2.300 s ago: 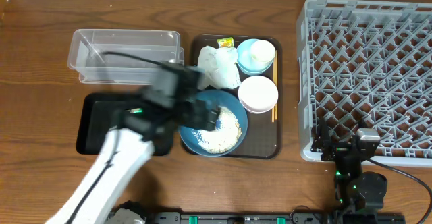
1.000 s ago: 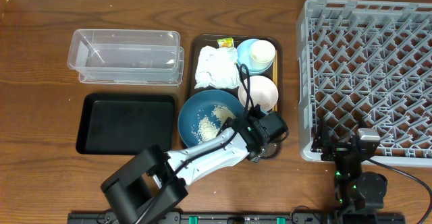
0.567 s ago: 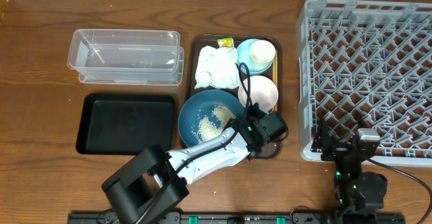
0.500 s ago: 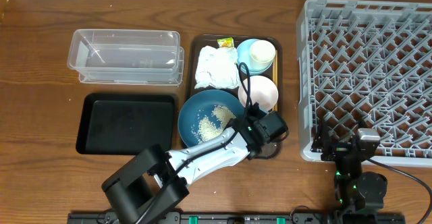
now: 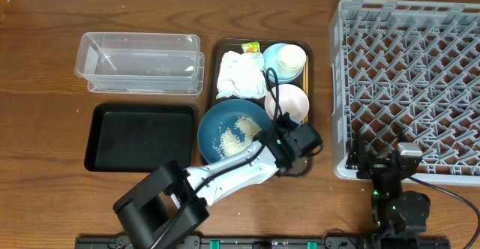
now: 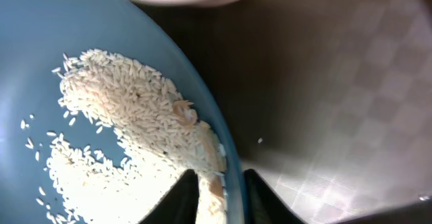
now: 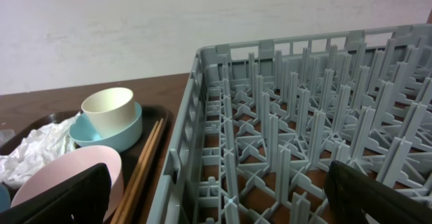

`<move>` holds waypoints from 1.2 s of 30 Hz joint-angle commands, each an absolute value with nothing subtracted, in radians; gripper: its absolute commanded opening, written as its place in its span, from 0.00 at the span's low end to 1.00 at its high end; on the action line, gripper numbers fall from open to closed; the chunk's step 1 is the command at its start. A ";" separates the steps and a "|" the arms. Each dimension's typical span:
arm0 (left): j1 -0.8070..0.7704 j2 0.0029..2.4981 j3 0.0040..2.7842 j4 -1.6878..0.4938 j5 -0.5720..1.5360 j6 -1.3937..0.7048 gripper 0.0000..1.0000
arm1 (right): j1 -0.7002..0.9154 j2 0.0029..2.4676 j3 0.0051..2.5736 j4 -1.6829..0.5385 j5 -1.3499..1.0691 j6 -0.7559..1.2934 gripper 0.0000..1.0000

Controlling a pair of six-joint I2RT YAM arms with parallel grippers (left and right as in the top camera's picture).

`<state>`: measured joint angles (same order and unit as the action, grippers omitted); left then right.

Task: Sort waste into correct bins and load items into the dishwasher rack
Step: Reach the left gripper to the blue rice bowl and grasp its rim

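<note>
Since the left tool (image 6: 219, 187) is pinched narrow on one edge of the blue plate (image 5: 225, 125), flat on the brown tray (image 5: 308, 84) with rice (image 6: 128, 123) heaped right at that edge, a lift could tilt it and spill grains; right tool (image 7: 216, 200) sits wide by the rack (image 5: 409, 76)

Nothing readable anywhere; the little yellow-green snack wrapper (image 5: 251, 47) has print, but it's too small to read.
</note>
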<state>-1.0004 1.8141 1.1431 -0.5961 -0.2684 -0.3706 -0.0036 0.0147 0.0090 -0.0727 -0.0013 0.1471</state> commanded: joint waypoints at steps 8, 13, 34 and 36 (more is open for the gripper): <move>-1.007 1.816 1.193 -0.614 -0.281 -0.372 0.06 | -0.015 0.013 0.006 -0.074 -0.001 0.133 0.99; -1.008 1.819 1.187 -0.623 -0.274 -0.373 0.33 | -0.015 0.013 0.006 -0.074 -0.001 0.133 0.99; -1.008 1.874 1.180 -0.635 -0.210 -0.372 0.28 | -0.015 0.013 0.006 -0.074 -0.001 0.133 0.99; -1.008 1.874 1.180 -0.636 -0.210 -0.373 0.19 | -0.015 0.013 0.006 -0.074 -0.001 0.133 0.99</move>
